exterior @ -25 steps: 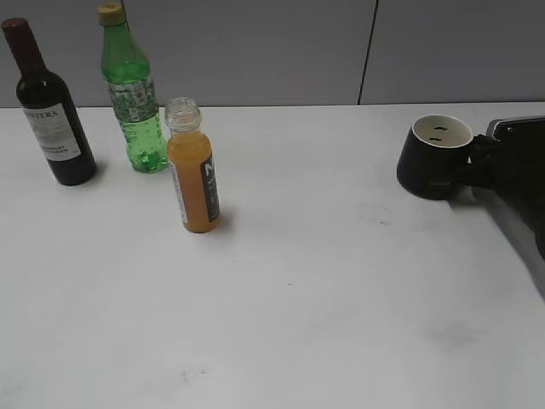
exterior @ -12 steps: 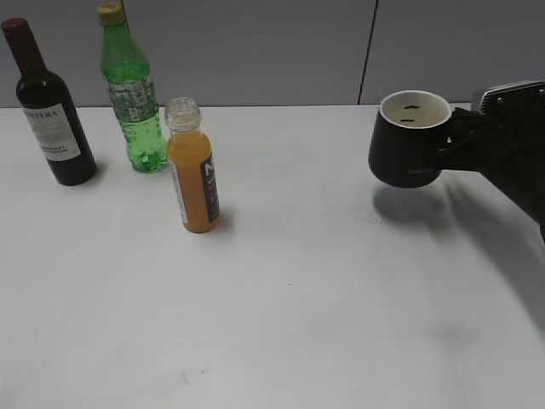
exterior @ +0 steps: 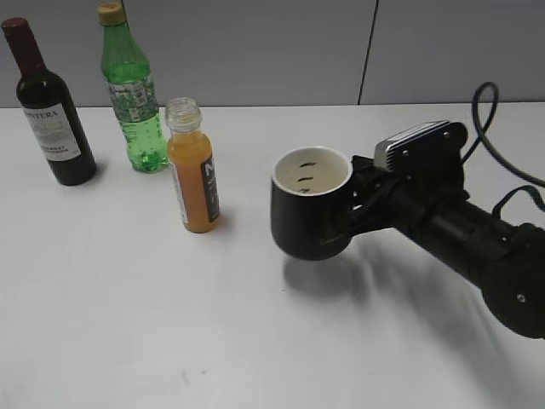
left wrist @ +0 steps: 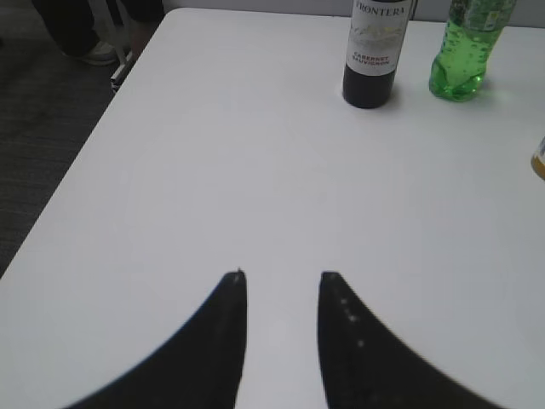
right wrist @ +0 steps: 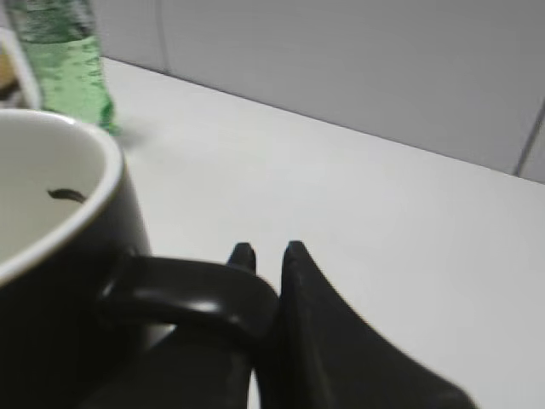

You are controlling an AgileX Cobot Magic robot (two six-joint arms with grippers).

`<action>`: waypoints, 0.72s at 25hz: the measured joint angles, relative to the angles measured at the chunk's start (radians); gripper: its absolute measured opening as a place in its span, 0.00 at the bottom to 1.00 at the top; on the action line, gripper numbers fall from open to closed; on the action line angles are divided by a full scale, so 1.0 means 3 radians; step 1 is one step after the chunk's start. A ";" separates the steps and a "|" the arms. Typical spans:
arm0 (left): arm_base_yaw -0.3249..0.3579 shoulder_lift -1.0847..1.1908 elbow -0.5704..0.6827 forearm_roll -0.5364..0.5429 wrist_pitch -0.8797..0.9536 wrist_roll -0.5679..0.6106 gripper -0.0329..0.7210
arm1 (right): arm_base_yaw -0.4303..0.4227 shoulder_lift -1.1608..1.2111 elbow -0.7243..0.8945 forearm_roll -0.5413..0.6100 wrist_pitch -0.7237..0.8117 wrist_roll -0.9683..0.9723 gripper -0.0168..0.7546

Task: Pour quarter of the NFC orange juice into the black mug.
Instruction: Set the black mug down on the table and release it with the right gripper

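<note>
The NFC orange juice (exterior: 193, 175) stands upright and uncapped on the white table, left of centre. The black mug (exterior: 310, 204) with its cream inside hangs in the air right of the bottle, above its shadow. My right gripper (exterior: 356, 198) is shut on the mug's handle; the wrist view shows the handle (right wrist: 183, 290) clamped between the jaws (right wrist: 267, 250). My left gripper (left wrist: 281, 277) is open and empty over bare table; it does not show in the exterior view. A sliver of the juice bottle (left wrist: 540, 159) shows at the left wrist view's right edge.
A dark wine bottle (exterior: 49, 111) and a taller green bottle (exterior: 132, 94) stand at the back left, behind the juice. They also show in the left wrist view, wine bottle (left wrist: 375, 47) and green bottle (left wrist: 464, 47). The table's left edge (left wrist: 102, 128) drops to dark floor.
My right gripper has lifted the mug off the table at the far right and carried it left toward the juice bottle. The bottles have not moved.
</note>
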 joint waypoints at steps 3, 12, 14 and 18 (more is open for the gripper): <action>0.0000 0.0000 0.0000 0.0000 0.0000 0.0000 0.35 | 0.0300 0.0000 0.0026 0.0018 0.0001 0.0003 0.09; 0.0000 0.0000 0.0000 0.0000 0.0000 0.0000 0.35 | 0.0812 0.0291 0.0026 -0.0006 -0.0001 0.0014 0.09; 0.0000 0.0000 0.0000 0.0000 0.0000 0.0000 0.35 | 0.0828 0.0374 0.0026 -0.0006 -0.0001 0.0038 0.09; 0.0000 0.0000 0.0000 0.0000 0.0000 0.0000 0.35 | 0.0828 0.0518 0.0020 -0.0066 -0.0001 0.0111 0.09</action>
